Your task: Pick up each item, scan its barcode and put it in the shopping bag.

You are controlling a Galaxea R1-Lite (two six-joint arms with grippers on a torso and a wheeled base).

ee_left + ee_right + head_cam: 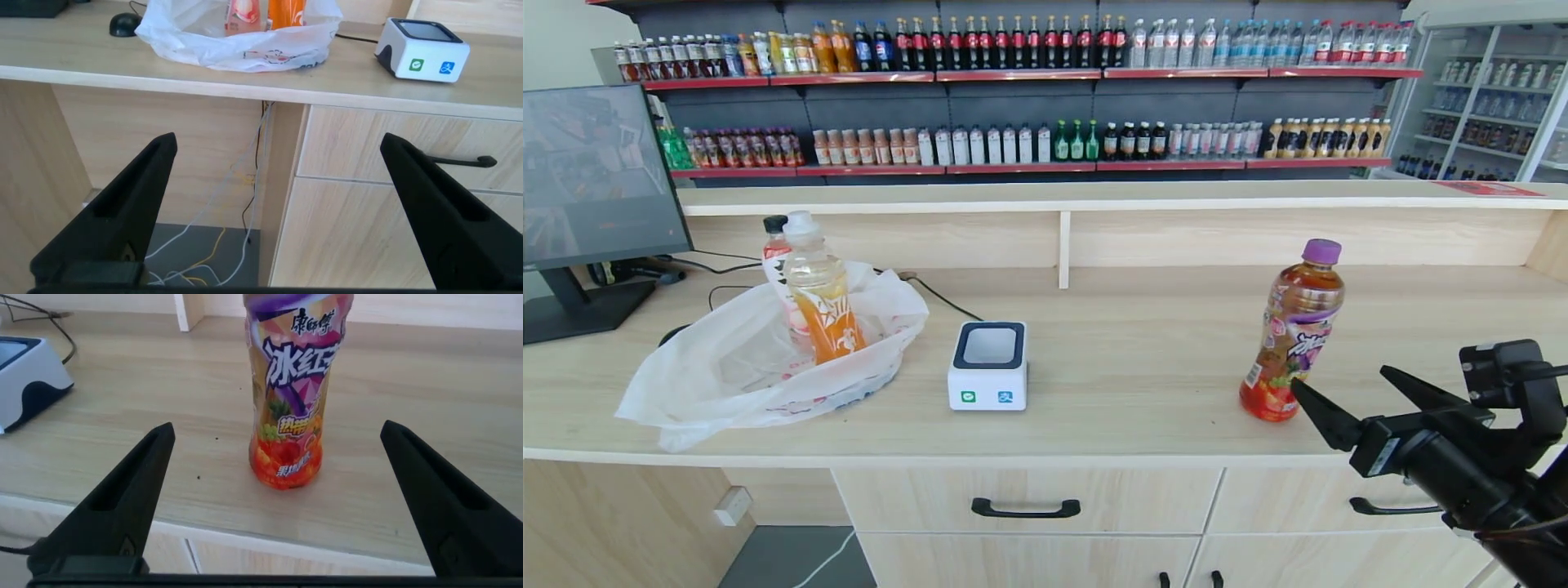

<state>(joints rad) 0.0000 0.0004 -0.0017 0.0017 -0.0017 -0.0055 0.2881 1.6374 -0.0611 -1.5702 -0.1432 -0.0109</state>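
Note:
A purple-capped bottle of reddish drink stands upright on the right part of the wooden counter; the right wrist view shows it as the bottle straight ahead. My right gripper hovers open just right of and in front of that bottle, not touching it, its fingers spread wide. The white barcode scanner sits mid-counter. To its left the white shopping bag holds an orange-drink bottle and a second bottle behind it. My left gripper hangs open just in front of the counter's front edge, a little above the counter top.
A monitor on a stand occupies the counter's far left, with cables and a mouse nearby. A raised back ledge runs behind. Drawers with black handles front the counter. Shelves of bottles line the back wall.

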